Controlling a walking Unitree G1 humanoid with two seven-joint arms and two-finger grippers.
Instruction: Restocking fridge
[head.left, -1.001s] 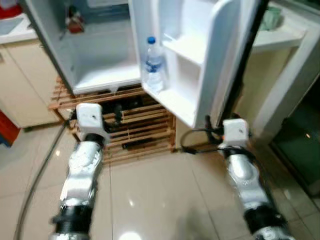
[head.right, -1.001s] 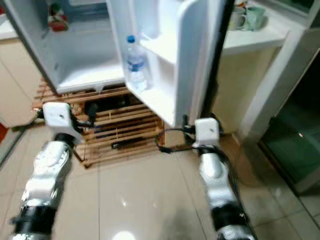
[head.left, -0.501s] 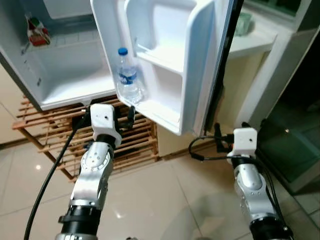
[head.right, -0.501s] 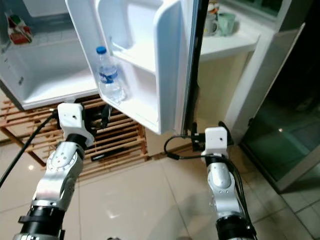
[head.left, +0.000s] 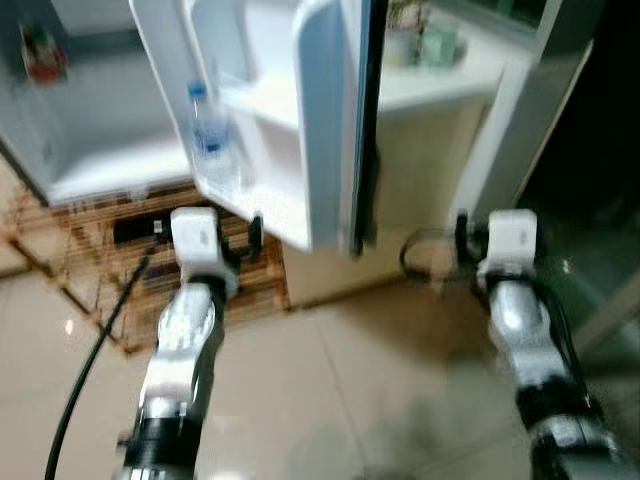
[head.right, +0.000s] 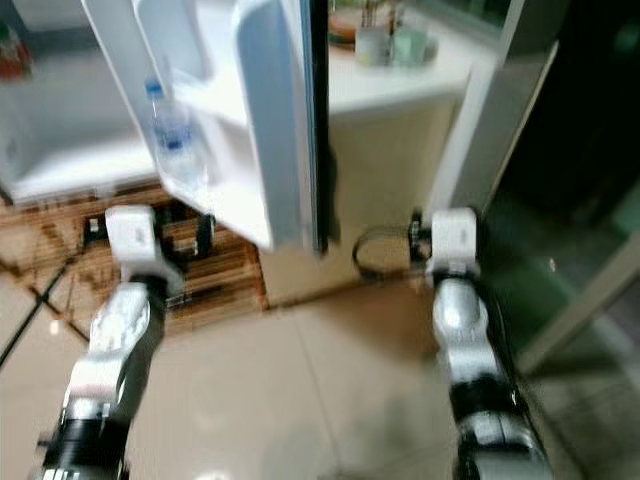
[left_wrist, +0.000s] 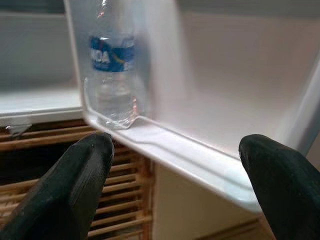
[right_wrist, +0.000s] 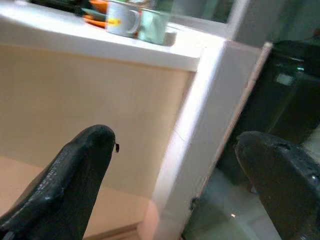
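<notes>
One water bottle (head.left: 207, 135) stands in the lower shelf of the open fridge door (head.left: 300, 130), at its left end, beside the fridge's white interior (head.left: 110, 150). The left gripper (left_wrist: 172, 170), fingers spread wide and empty, sits low before that door shelf, above a wooden rack (head.left: 90, 250). The right gripper (right_wrist: 185, 180), also spread and empty, faces a beige counter (right_wrist: 100, 95) carrying mugs (right_wrist: 137, 22).
</notes>
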